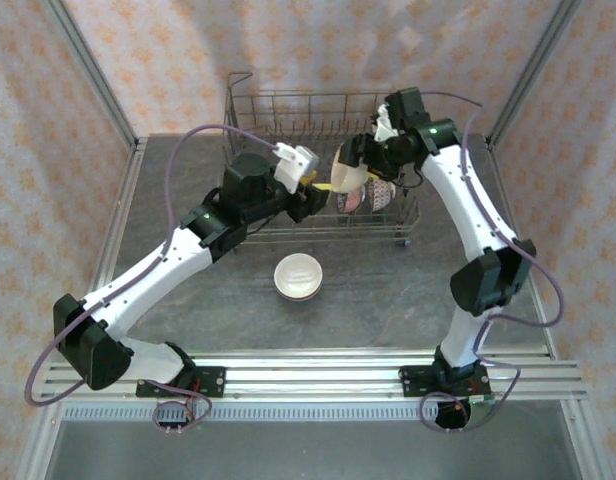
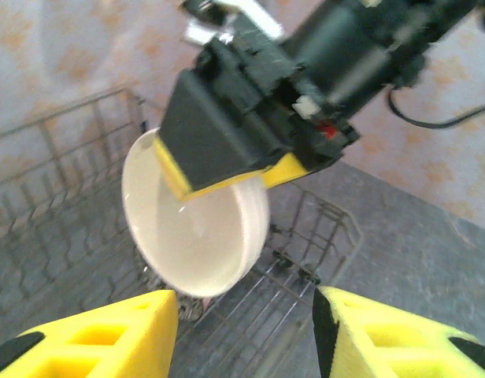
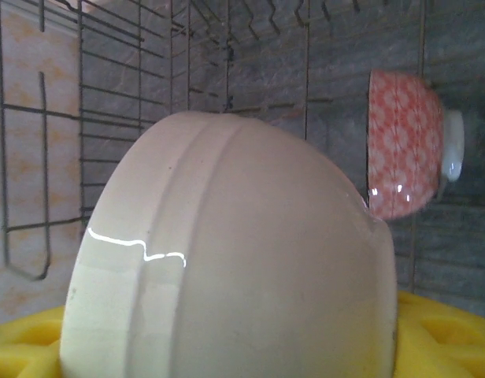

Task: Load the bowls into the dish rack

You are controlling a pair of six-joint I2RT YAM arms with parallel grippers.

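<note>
Hanging tilted over the dish rack [image 1: 288, 110], the cream bowl [image 1: 350, 168] is clamped in the right end effector [image 1: 364, 160], beside a racked patterned bowl [image 3: 404, 146]. The left end effector [image 2: 246, 331] gapes empty; a white bowl [image 1: 298, 276] rests on the desk [image 1: 388, 290].

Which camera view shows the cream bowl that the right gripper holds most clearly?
The left wrist view: the cream bowl appears nearly whole, its rim pinched by the right gripper over the dish rack. The right wrist view shows the bowl's outer wall, cropped. The top view shows it small.
</note>
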